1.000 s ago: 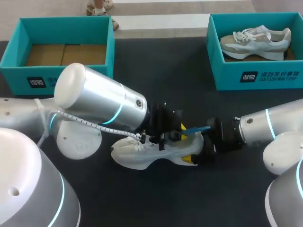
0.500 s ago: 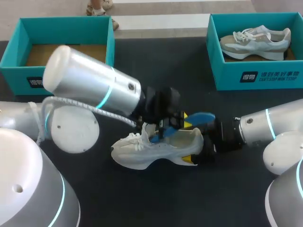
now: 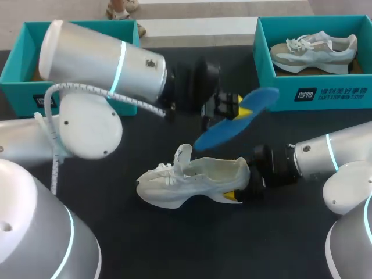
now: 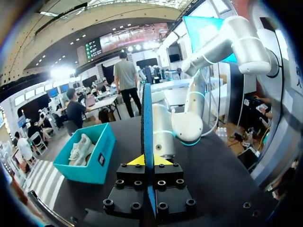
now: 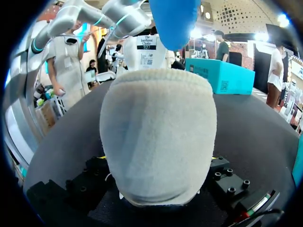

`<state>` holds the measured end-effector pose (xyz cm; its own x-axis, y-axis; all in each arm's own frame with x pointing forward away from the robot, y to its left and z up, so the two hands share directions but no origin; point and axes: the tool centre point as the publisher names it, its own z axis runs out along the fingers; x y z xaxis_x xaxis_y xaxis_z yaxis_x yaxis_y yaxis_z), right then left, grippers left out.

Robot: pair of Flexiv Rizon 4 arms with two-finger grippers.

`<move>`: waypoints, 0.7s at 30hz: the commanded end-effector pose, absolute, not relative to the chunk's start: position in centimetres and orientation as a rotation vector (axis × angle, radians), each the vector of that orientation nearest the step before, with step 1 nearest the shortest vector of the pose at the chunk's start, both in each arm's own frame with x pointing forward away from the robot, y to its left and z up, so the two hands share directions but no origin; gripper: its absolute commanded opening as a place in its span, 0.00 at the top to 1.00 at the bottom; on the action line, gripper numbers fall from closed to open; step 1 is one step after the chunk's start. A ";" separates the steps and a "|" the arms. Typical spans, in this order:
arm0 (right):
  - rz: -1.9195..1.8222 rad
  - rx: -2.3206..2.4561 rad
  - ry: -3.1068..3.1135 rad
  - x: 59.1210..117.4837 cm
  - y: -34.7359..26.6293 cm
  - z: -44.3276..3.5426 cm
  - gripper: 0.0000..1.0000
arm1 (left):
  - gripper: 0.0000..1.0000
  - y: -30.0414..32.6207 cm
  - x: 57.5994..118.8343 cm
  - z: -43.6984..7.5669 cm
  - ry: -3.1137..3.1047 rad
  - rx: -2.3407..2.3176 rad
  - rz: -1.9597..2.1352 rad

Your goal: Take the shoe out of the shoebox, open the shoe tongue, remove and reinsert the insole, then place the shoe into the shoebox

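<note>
A white shoe (image 3: 192,177) stands on the black table with its toe to the left and its tongue raised. My right gripper (image 3: 241,185) is shut on the shoe's heel (image 5: 158,137), a finger on each side. Above the shoe, my left gripper (image 3: 231,106) is shut on a blue insole (image 3: 235,124), which hangs clear of the shoe and slants up to the right. In the left wrist view the insole (image 4: 148,120) stands edge-on between the yellow tips of the left gripper (image 4: 148,161). The right wrist view shows the insole (image 5: 173,19) high above the heel.
A teal shoebox (image 3: 279,81) at the back right holds a second, grey-and-white shoe (image 3: 314,49). A teal box (image 3: 75,87) showing only its brown floor stands at the back left. The left arm's thick silver link (image 3: 99,64) crosses above the left half of the table.
My left gripper has drawn the blue insole out of the shoe and lifted it up and back. The right gripper and the shoe have kept still.
</note>
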<state>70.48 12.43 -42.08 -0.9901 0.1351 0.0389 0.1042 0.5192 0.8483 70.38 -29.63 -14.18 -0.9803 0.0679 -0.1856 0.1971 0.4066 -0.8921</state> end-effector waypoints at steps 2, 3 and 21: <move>1.504 0.217 2.712 70.5 13.0 -42.7 1.00 | 1.00 -28.7 70.8 -12.2 2.302 0.302 -2.052; 1.504 0.217 2.712 70.5 13.0 -42.7 1.00 | 1.00 -28.4 70.8 -11.7 2.276 0.306 -2.080; 1.504 0.217 2.712 70.5 13.0 -42.7 1.00 | 1.00 -26.7 71.3 -6.6 2.100 0.367 -2.312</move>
<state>70.48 12.42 -42.08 -0.9901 0.1352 0.0389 0.1042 0.5192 0.8483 71.28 -26.77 -6.39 -0.9734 0.1571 -0.1669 0.1558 -0.0805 -0.9845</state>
